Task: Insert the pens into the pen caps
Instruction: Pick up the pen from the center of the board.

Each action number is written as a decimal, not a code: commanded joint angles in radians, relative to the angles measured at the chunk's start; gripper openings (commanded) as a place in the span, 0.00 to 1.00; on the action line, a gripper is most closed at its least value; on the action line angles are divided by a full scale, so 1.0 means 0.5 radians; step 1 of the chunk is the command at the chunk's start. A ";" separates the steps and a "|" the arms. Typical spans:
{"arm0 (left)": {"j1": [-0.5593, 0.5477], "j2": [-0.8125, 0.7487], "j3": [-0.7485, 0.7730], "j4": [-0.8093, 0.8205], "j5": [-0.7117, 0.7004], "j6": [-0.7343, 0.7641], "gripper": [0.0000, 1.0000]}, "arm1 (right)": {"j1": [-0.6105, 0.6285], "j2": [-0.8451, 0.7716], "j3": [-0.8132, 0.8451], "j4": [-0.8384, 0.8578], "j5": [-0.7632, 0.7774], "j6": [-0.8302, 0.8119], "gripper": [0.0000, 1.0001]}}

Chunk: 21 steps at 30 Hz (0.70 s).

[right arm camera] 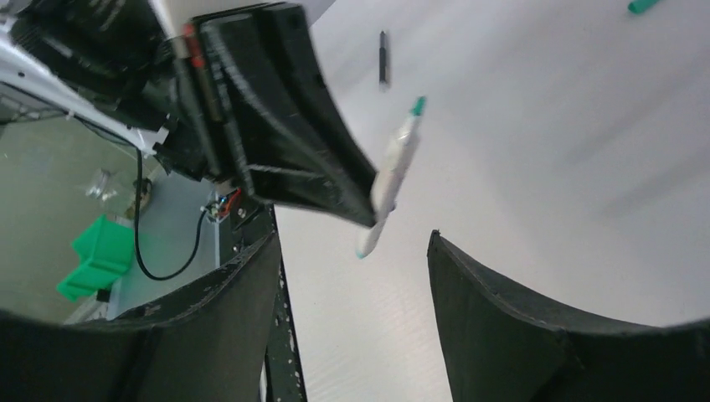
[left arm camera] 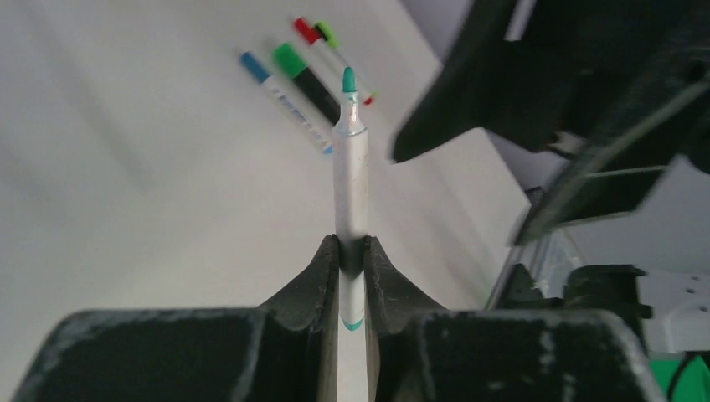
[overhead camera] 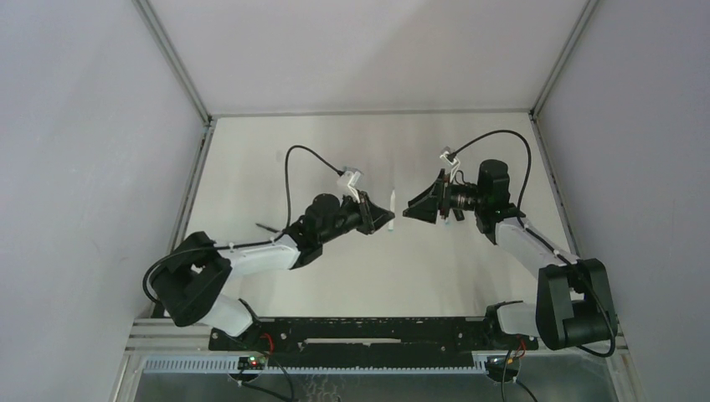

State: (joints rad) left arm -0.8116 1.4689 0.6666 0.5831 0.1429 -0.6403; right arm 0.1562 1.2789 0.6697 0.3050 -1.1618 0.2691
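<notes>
Now: left gripper [left arm camera: 352, 251] is clenched on a white pen [left arm camera: 350, 167], grasping low on the barrel. The bare teal tip points away from the wrist and the pen is held up off the table [overhead camera: 335, 142]. Right gripper [overhead camera: 412, 208] faces it closely, nose to nose, near mid-table. Its jaws are spread wide with nothing between them. Step in hand, as I judge it: pen presented, not yet handed over. A small teal piece [right arm camera: 643, 6] lies at the very edge of the right wrist view. It may be the matching cap, but too little shows to be sure. The next move calls for the right arm to close on the held pen and take it as the left gripper lets go. Other pens [left arm camera: 306, 79] lie together on the table beyond the held tip, with blue, green and red ends. A thin black pen [right arm camera: 383, 57] lies apart from them. Room: open table all round the two grippers and the walls [overhead camera: 84, 167] well apart. The tight spot is between the two grippers themselves, so retreat before swinging.
</notes>
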 commanded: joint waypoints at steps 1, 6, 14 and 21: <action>-0.090 0.053 0.050 0.401 0.040 -0.127 0.02 | 0.001 0.035 -0.023 0.369 0.150 0.431 0.74; -0.151 0.134 0.088 0.510 0.036 -0.195 0.02 | -0.005 0.026 -0.023 0.413 0.246 0.659 0.72; -0.182 0.185 0.108 0.606 0.011 -0.263 0.02 | 0.008 0.045 -0.023 0.354 0.298 0.692 0.61; -0.186 0.188 0.092 0.692 -0.071 -0.363 0.01 | 0.071 0.040 -0.023 0.324 0.302 0.633 0.50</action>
State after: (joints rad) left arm -0.8989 1.5600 0.6697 0.8490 0.1417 -0.7803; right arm 0.1707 1.2987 0.6498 0.4534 -1.0233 0.5915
